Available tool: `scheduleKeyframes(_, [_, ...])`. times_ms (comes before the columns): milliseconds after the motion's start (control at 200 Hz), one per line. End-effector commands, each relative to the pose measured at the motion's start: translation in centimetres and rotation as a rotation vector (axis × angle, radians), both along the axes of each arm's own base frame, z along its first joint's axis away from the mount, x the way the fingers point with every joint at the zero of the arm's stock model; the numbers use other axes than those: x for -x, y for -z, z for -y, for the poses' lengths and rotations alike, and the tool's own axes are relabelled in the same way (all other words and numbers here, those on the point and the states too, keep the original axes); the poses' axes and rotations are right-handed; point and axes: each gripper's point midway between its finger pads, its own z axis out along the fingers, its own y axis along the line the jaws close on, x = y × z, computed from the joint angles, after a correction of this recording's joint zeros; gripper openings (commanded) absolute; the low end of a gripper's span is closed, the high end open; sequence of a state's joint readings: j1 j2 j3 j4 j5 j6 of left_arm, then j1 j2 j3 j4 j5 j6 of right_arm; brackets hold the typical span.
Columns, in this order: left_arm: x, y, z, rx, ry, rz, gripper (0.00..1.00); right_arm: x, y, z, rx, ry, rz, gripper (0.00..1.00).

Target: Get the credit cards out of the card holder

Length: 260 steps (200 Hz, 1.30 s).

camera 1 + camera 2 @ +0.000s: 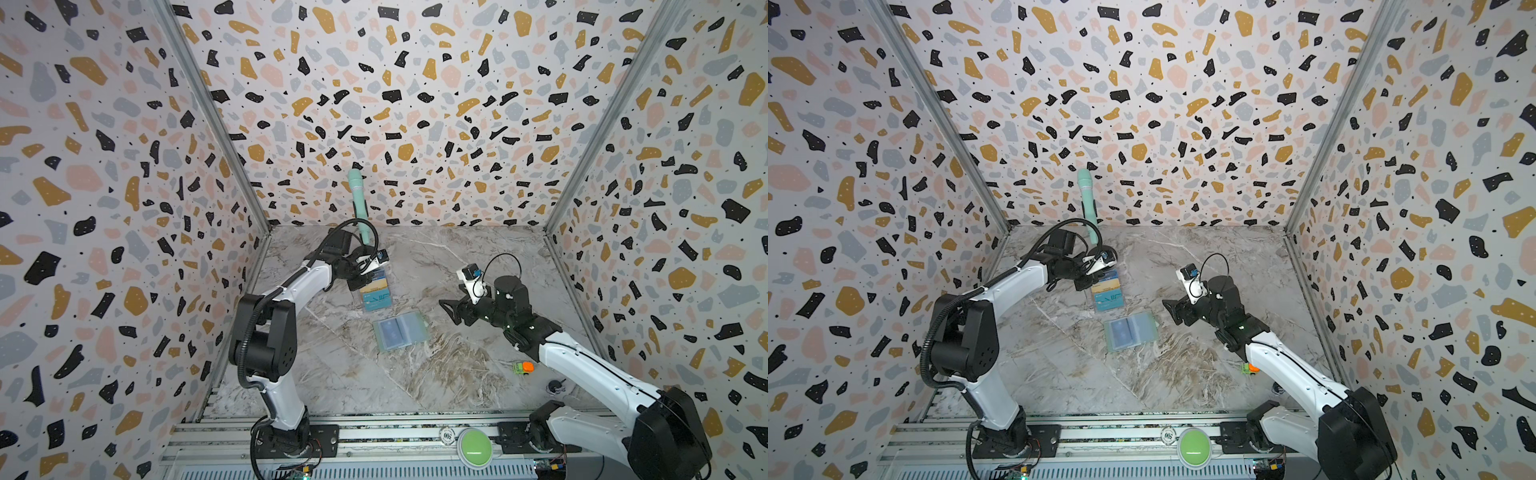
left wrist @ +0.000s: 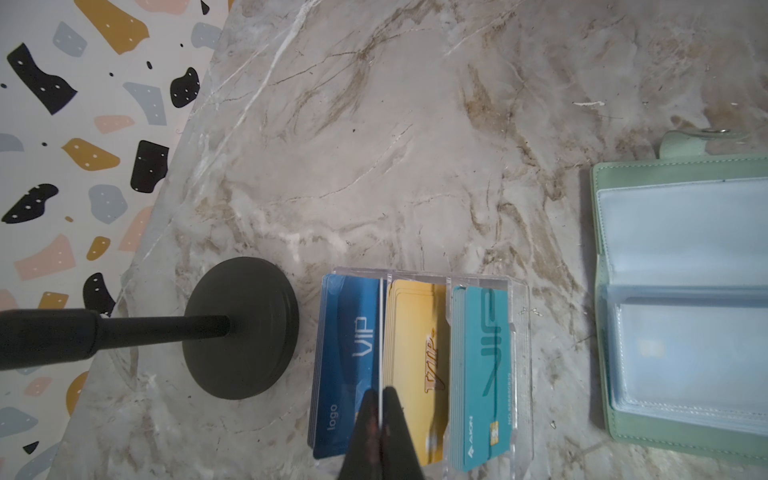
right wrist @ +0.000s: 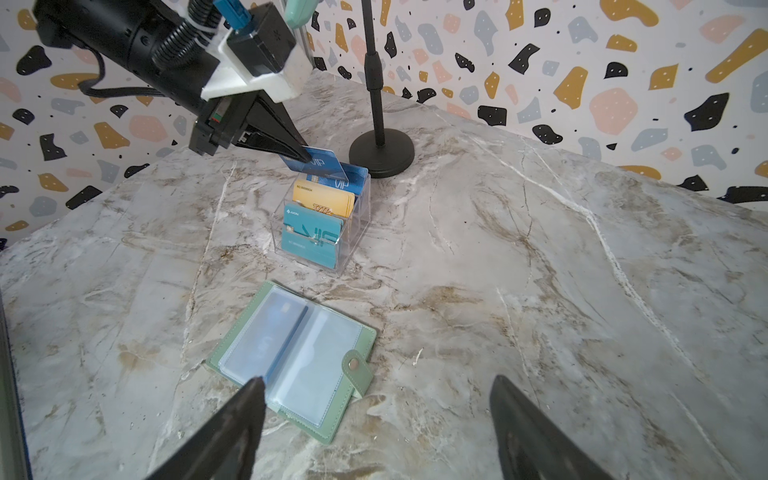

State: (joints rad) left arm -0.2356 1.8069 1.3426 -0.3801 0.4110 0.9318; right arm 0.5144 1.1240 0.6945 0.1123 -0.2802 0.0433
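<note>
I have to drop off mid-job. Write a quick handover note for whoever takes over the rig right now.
Grippers: the left gripper has its fingers shut on a dark blue card, held just above the back tier of the clear stand. The right gripper is open and empty, hovering by the card holder.
Holder: open flat on the table, apart from the stand.
Done: one blue card is out.
Left: a bluish card shows through a sleeve; take it out, then check the other pages.
</note>
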Motion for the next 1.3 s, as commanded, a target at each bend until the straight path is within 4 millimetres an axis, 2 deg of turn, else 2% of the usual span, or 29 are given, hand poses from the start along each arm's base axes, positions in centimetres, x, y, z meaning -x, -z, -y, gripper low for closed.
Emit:
scheduleKeyframes(0, [-1.3, -1.5, 0.3, 0.032, -0.001, 0.045, 0.0, 0.4, -0.9, 0.1, -0.015, -0.01, 0.021, 0.85])
scheduleKeyframes(796, [-2.6, 0.2, -0.6, 0.024, -0.036, 0.028, 0.0, 0.8, -0.7, 0.0, -0.009, -0.021, 0.015, 0.84])
scheduleKeyframes(1296, [-2.3, 1.7, -0.4, 0.025, -0.014, -0.03, 0.01, 0.8, -0.6, 0.0, -0.003, -0.021, 0.016, 0.84])
